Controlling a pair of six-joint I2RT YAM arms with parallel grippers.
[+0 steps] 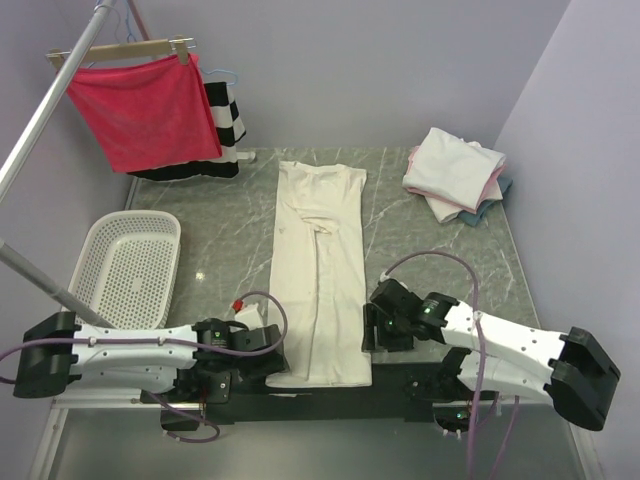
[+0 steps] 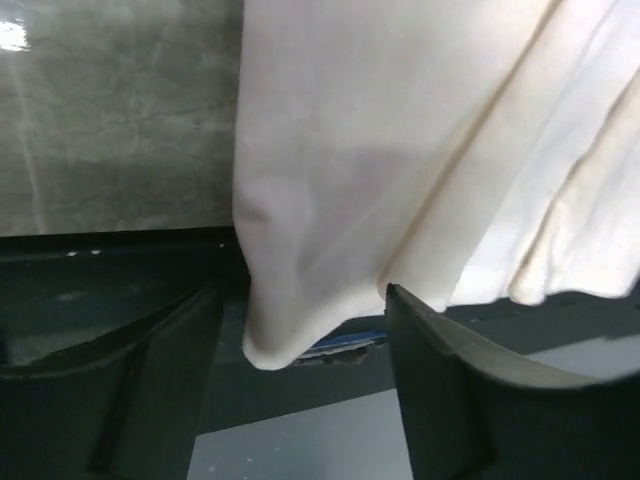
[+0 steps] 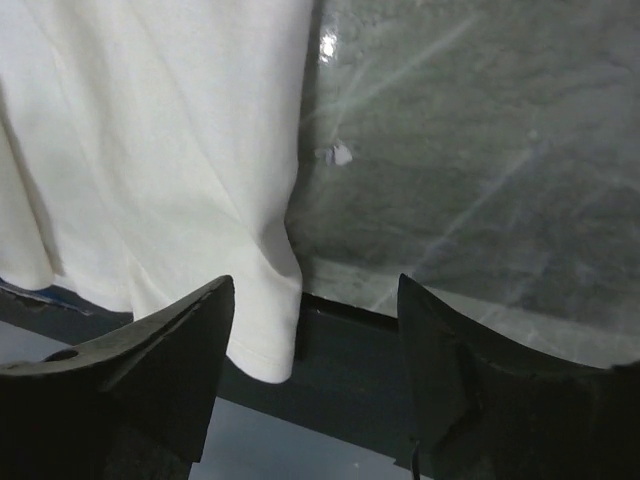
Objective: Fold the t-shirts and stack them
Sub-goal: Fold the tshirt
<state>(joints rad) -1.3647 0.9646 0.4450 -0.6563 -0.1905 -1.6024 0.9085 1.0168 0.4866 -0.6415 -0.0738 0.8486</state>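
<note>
A cream t-shirt (image 1: 320,270) lies folded into a long narrow strip down the middle of the table, its hem hanging over the near edge. My left gripper (image 1: 262,362) is open at the hem's left corner (image 2: 275,340), which hangs between its fingers (image 2: 440,370). My right gripper (image 1: 378,335) is open at the hem's right corner (image 3: 265,340), cloth between the fingers (image 3: 170,350) but not pinched. A stack of folded t-shirts (image 1: 455,170), cream on top with pink and blue beneath, sits at the back right.
A white plastic basket (image 1: 128,268) stands at the left. A red cloth (image 1: 145,110) and a striped garment (image 1: 225,115) hang on a rack at the back left. The dark table edge (image 3: 400,350) runs under both grippers.
</note>
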